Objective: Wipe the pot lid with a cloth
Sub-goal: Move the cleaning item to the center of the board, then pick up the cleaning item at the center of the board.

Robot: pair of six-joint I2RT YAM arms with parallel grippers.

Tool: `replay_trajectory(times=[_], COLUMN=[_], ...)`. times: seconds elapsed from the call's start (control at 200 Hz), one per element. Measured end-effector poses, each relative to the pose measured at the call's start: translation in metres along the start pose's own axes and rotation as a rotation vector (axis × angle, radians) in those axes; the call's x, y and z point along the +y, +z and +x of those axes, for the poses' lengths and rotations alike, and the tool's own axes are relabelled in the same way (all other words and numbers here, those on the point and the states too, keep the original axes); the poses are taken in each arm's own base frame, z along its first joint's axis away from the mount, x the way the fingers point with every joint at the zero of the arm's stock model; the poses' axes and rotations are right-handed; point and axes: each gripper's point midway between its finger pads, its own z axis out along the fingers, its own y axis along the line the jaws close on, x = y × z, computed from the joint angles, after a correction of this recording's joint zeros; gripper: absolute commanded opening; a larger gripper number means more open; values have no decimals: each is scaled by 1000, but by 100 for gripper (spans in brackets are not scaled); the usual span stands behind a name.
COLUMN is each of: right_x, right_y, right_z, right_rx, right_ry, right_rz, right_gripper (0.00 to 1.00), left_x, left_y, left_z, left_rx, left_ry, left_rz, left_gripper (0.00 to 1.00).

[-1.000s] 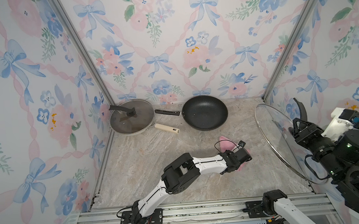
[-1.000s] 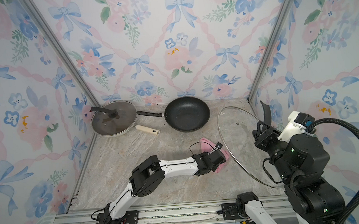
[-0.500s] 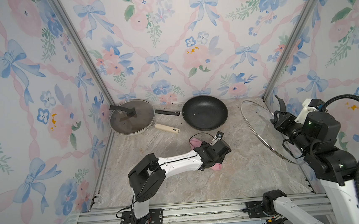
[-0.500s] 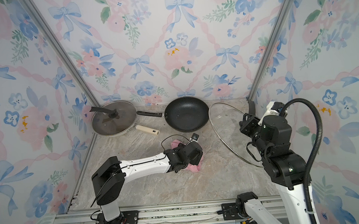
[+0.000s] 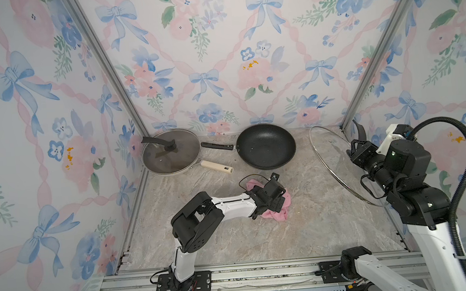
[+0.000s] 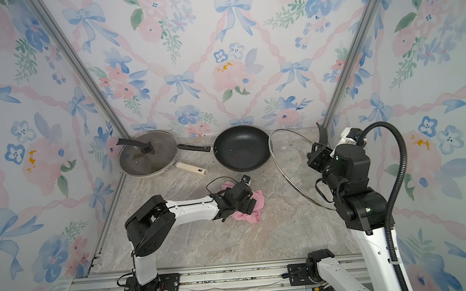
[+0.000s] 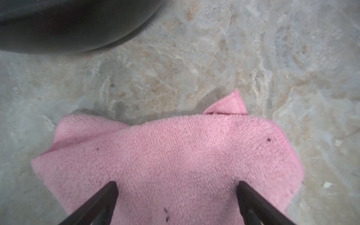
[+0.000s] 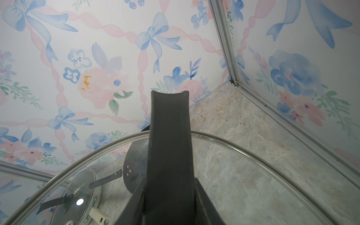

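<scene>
The pink cloth [image 7: 175, 152] lies near the middle of the surface [image 5: 304, 237], apart from the pot lid [image 5: 334, 161]. The left gripper [image 7: 177, 184] hangs over it, jaws wide apart, gripping nothing. At the cloth's 3 o'clock, the right gripper [image 5: 354, 145] clenches its jaws on the lid's handle [image 8: 169, 136], holding it tilted in the air. No wiping is going on; whether the glass is clean is hard to see.

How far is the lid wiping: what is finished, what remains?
Done: the right gripper holds the lid by its handle, raised and tilted. In hand: the left gripper, which carried the cloth a second ago, stands open over it on the table. Left: whether wiping is complete cannot be told; the lid is not yet set down.
</scene>
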Motion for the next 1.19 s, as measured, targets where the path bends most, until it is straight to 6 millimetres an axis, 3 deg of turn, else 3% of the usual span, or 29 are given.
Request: replay_trajectory(times=[0.11, 0.22, 0.28, 0.415, 0.46, 0.52, 0.6, 0.665, 0.76, 0.845, 0.955, 1.09, 1.195], right_x=[0, -1, -1, 0, 1, 3, 7, 9, 14, 21, 36, 64, 88], right_y=[4, 8, 10, 13, 15, 19, 27, 37, 60, 87, 131, 190, 228], right_z=[2, 4, 5, 6, 7, 9, 12, 18, 31, 44, 65, 96, 125], right_rx=[9, 19, 22, 29, 32, 40, 48, 68, 117, 172, 254, 369, 455], right_ry=[-3, -5, -6, -7, -7, 0, 18, 43, 107, 195, 344, 545, 686], right_rz=[6, 13, 16, 16, 14, 6, -8, -21, -42, -74, -131, -237, -313], right_gripper=[8, 8, 8, 8, 8, 8, 8, 7, 7, 7, 6, 6, 6], left_x=[-4, -6, -6, -7, -6, -4, -1, 0, 7, 26, 63, 110, 123], left_y=[10, 13, 14, 13, 12, 7, -7, -24, -65, -120, -194, -261, -285], left_z=[10, 10, 11, 10, 10, 8, -5, -25, -74, -127, -181, -214, -217], left_rx=[9, -3, -9, -18, -17, -17, -33, -73, -190, -345, -547, -742, -841], left_ry=[4, -4, -16, -19, -7, 0, 13, 15, -4, -43, -107, -153, -119], left_rz=[22, 33, 35, 36, 31, 25, 25, 34, 58, 78, 106, 121, 121], left_gripper=[96, 88, 78, 36, 25, 18, 16, 16, 15, 14, 12, 10, 8])
